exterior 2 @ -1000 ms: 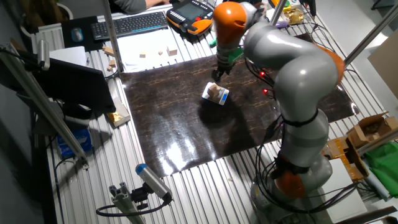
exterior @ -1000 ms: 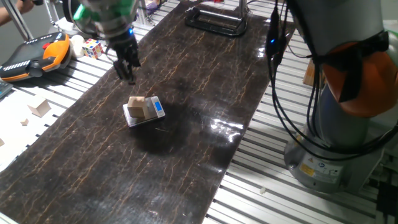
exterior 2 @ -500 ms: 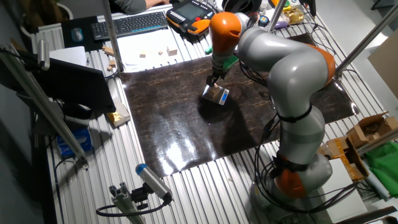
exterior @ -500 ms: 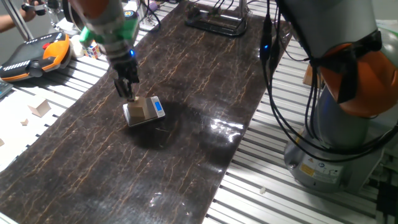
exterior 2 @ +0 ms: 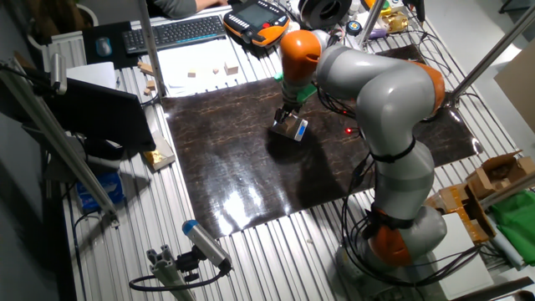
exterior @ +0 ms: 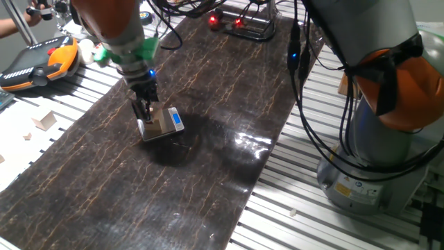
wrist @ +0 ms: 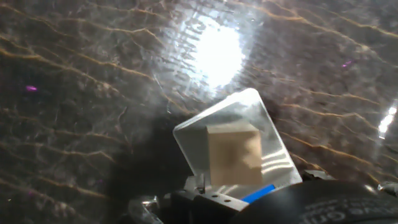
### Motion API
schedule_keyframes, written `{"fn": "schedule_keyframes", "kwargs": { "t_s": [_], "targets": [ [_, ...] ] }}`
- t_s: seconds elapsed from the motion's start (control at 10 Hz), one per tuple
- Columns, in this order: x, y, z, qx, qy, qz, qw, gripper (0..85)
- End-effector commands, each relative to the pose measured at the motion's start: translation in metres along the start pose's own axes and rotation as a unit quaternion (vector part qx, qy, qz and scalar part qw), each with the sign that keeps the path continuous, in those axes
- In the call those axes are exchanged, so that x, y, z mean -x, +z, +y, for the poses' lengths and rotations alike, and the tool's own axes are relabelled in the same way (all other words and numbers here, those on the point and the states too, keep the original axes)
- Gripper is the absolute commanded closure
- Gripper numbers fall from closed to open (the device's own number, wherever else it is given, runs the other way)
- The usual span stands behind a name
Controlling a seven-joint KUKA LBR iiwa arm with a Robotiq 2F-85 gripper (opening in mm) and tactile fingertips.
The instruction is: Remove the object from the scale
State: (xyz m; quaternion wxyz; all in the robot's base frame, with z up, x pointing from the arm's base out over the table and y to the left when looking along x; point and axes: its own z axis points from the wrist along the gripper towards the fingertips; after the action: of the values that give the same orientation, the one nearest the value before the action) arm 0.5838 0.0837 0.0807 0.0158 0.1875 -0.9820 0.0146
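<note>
The scale (exterior: 162,126) lies on the dark mat, with a silver platform and a blue display strip at its right end. The light-tan wooden cube (exterior: 160,119) sits on the platform. My gripper (exterior: 143,112) hangs low at the scale's far left edge, right beside the cube, with its fingers wide open and nothing between them. In the other fixed view my gripper (exterior 2: 285,116) stands just behind the scale (exterior 2: 292,130). The hand view shows the cube (wrist: 234,154) on the platform (wrist: 199,134) from above; my fingertips are out of view there.
The dark marbled mat (exterior: 208,160) covers the slatted table. An orange-and-black pendant (exterior: 38,64) and a Rubik's cube (exterior: 104,53) lie at the far left. Small wooden pieces (exterior: 44,121) lie left of the mat. The arm's base (exterior: 378,153) and cables stand at right.
My gripper has moved down and toward the scale, from above and behind it to its left edge beside the cube. The cube and the scale have not moved.
</note>
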Motion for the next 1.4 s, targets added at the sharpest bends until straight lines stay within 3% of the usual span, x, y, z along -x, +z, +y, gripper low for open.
{"fn": "schedule_keyframes", "kwargs": {
  "t_s": [0.0,0.2,0.3,0.6,0.7,0.8,1.0,1.1,1.3],
  "targets": [
    [0.0,0.004,0.0,0.0,0.0,-0.003,1.0,2.7],
    [0.001,0.01,0.001,0.011,0.0,-0.006,1.0,6.3],
    [0.001,0.012,0.002,0.014,-0.001,-0.008,1.0,14.3],
    [0.001,0.013,0.004,0.013,-0.016,-0.007,1.0,57.7],
    [0.002,0.01,0.008,0.025,-0.014,-0.003,1.0,77.3],
    [0.001,0.005,0.013,0.028,-0.008,0.002,1.0,84.3],
    [-0.005,-0.005,0.034,0.033,0.019,0.005,0.999,84.3],
    [-0.01,-0.008,0.05,0.021,0.034,-0.001,0.999,84.3],
    [-0.02,-0.012,0.078,0.024,0.068,0.0,0.997,84.3]
  ]
}}
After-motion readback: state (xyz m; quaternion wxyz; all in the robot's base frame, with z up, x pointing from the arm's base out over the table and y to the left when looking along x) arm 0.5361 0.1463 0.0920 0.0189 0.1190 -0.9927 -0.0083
